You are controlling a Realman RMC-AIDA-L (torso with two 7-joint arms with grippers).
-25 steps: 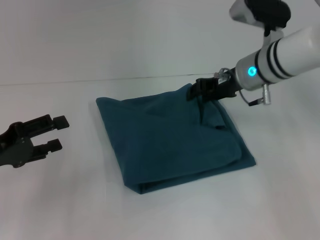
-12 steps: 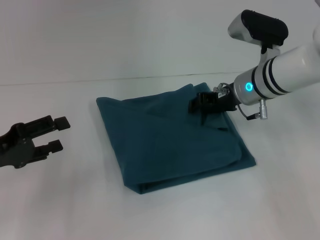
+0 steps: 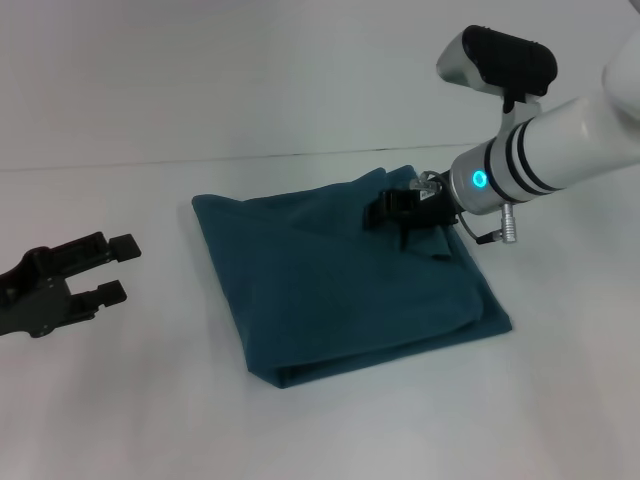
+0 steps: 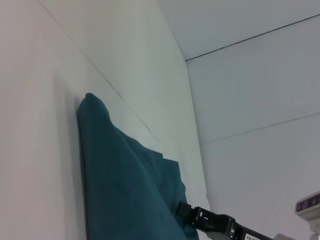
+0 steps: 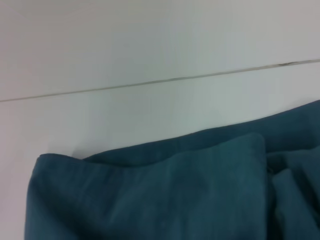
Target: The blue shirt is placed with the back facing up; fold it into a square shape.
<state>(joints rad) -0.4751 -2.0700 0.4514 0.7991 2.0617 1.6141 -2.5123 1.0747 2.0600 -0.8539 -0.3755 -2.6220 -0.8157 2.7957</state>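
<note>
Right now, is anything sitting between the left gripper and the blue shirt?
Nothing visible. The left gripper sits open on the robot's left, and only bare white table lies between it and the blue shirt. The right gripper is over the shirt's far right corner.

folded blue shirt (image 3: 340, 280) on white table (image 3: 150, 400)

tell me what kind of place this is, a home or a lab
Likely a lab or test bench, not a home: a bare white table against a plain white wall, holding only the folded blue shirt, with the right tool over it and the left tool off beside it.
</note>
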